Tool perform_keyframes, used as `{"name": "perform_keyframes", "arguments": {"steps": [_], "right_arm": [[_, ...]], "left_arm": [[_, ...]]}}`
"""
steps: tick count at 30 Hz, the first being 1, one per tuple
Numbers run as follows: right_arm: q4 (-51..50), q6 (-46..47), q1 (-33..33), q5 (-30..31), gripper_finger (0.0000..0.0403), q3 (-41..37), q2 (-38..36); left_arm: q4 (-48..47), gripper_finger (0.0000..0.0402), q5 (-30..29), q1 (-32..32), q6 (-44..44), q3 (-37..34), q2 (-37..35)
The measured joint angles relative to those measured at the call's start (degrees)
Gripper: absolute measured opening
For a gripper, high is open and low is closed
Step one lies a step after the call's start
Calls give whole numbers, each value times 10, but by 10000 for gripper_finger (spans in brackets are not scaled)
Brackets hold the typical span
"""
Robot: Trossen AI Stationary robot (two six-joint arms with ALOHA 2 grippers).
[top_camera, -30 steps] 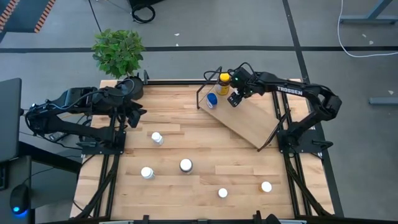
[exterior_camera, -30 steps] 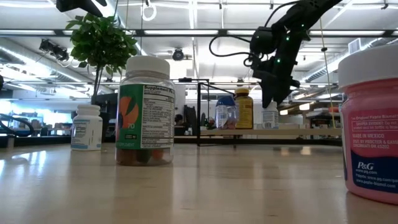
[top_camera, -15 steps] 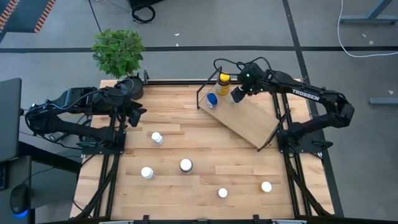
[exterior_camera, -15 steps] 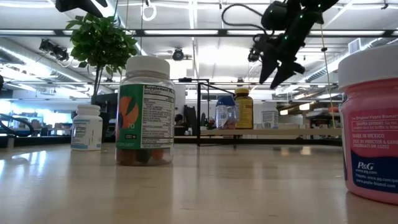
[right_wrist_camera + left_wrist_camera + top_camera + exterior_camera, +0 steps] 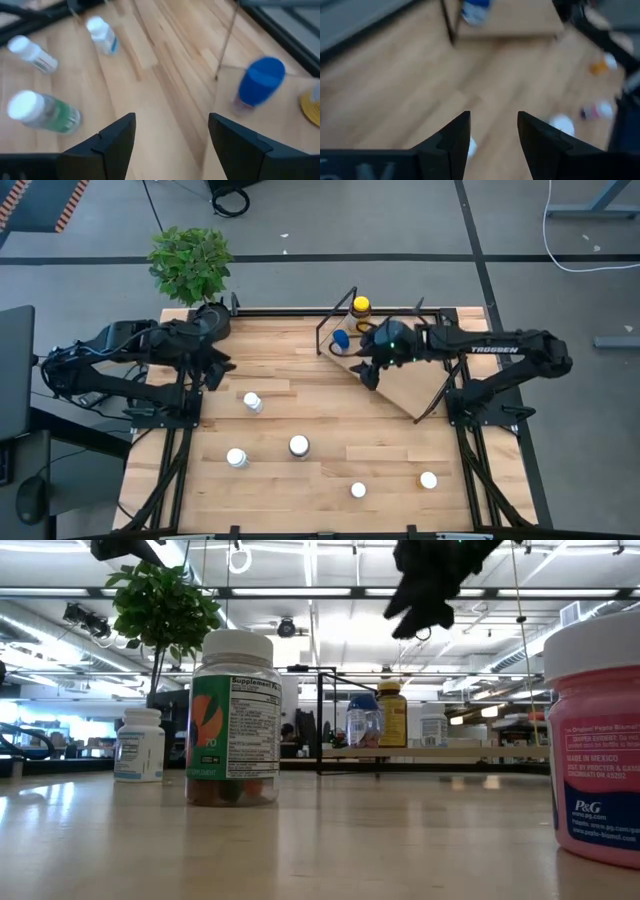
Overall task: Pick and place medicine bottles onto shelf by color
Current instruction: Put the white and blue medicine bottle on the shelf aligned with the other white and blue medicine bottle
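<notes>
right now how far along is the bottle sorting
Done: a blue-capped bottle and a yellow-capped bottle stand on the shelf. In hand: nothing; the right end effector hangs open and empty over the shelf's edge. Left: five white-capped bottles on the table.

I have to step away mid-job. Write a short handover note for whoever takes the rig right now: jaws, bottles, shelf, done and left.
Right gripper: jaws open and empty, above the shelf's near-left edge.
Left gripper: jaws open and empty, parked at the table's far-left side near the plant pot.
On the shelf: the yellow-capped amber bottle and the blue-capped bottle; the low view shows a third, white-capped bottle standing there too.
Left on the table: five white-capped bottles.
Likely next: send the left arm for one of these.
</notes>
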Motion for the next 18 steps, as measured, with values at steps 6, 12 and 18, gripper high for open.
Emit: {"name": "perform_keyframes", "arguments": {"steps": [6,12,18], "right_arm": [[20,58,54,63,257,0,0],[18,75,82,65,257,0,0],[16,76,90,65,257,0,0]], "left_arm": [[-65,181,77,0,18,-61,33],[-15,235,95,-7,58,-153,53],[69,291,85,-37,161,-218,52]]}}
